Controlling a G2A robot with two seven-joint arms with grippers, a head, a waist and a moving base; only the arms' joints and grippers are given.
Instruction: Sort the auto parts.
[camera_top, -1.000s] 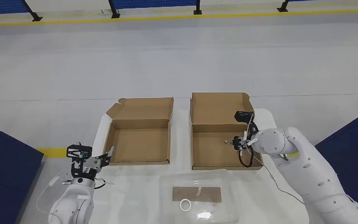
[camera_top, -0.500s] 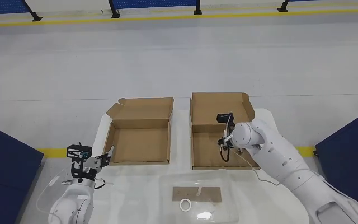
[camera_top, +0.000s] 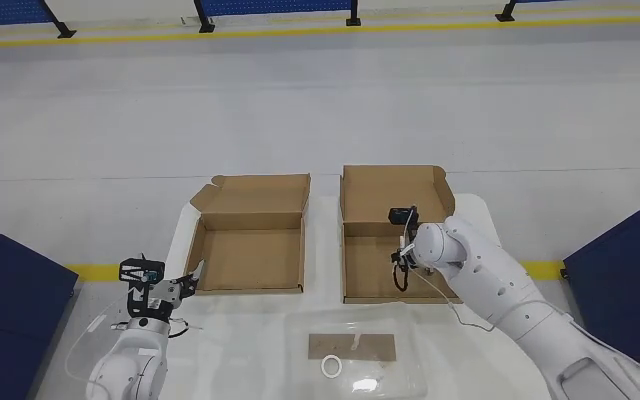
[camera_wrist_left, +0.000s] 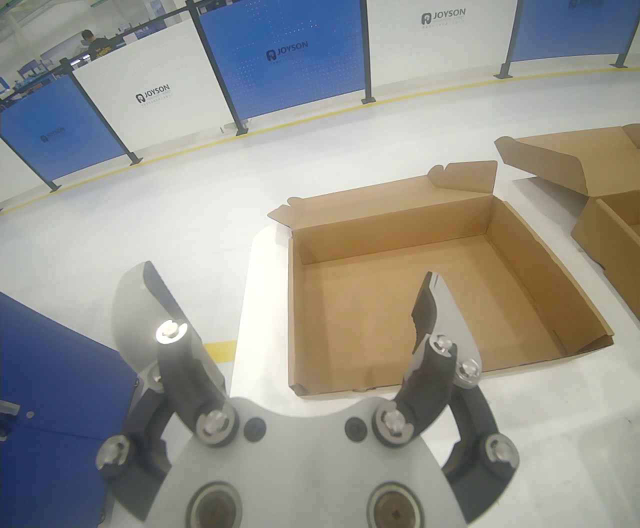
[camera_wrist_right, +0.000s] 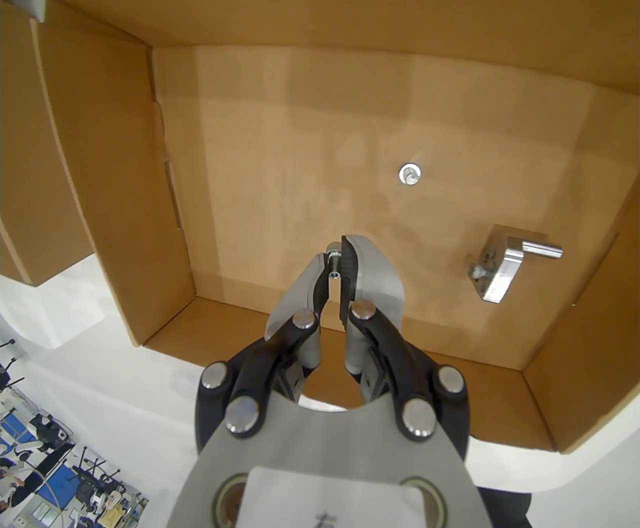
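Top view: the right gripper (camera_top: 401, 260) hangs over the middle of the right-hand box (camera_top: 372, 282). It swung in from that box's outer side over the past second and barely drifted in the last half of it. The left gripper (camera_top: 190, 275) has kept its place by the near corner of the left-hand box (camera_top: 250, 262), and a white ring (camera_top: 331, 367) lies in the clear tray (camera_top: 400, 378) at the front of the table (camera_top: 250, 325). Left wrist view: the left gripper (camera_wrist_left: 287, 287) is spread wide with nothing between its fingers, facing the bare left-hand box (camera_wrist_left: 400, 305). Right wrist view: the right gripper (camera_wrist_right: 336, 252) is pinched almost closed on a small bolt (camera_wrist_right: 334, 262), held over the floor of the right-hand box (camera_wrist_right: 280, 165). Already lying there, apart from each other, are a round washer-like piece (camera_wrist_right: 409, 174) and a metal block (camera_wrist_right: 500, 272) with a stub pin. The shift suggests the bolt has reached its drop spot. Release looks like the next step, with the ring left to sort.
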